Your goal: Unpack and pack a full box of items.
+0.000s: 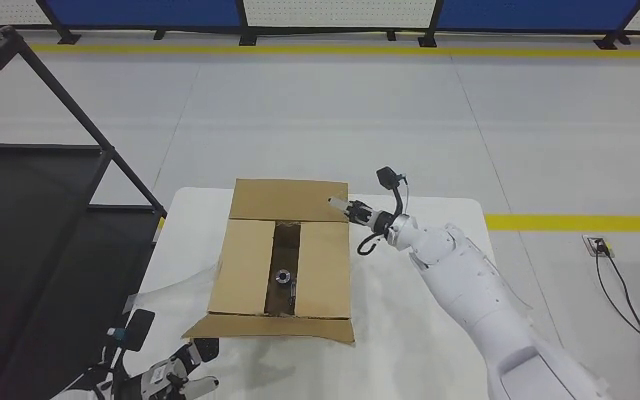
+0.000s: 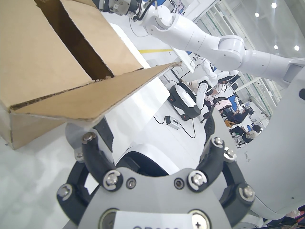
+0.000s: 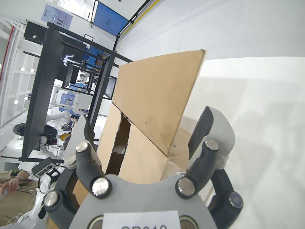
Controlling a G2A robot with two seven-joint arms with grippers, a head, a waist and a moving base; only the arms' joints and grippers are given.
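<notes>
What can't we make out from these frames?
- Box contents: top view, flaps cover all but a slot; one dark round item, too small to identify.
- Left tool: top view, partly cut by the bottom edge.
- Box interior: left wrist view, dark inside the slot.

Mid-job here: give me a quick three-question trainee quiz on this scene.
1. True or false: the top flaps of the cardboard box are fully shut.
2. Which is nearer the box's far flap: A, left end effector, or B, right end effector?
3. Fill in: the box stands on a white ____.

Key: 1 false, a gap shows between the flaps; 2 B; 3 table.
</notes>
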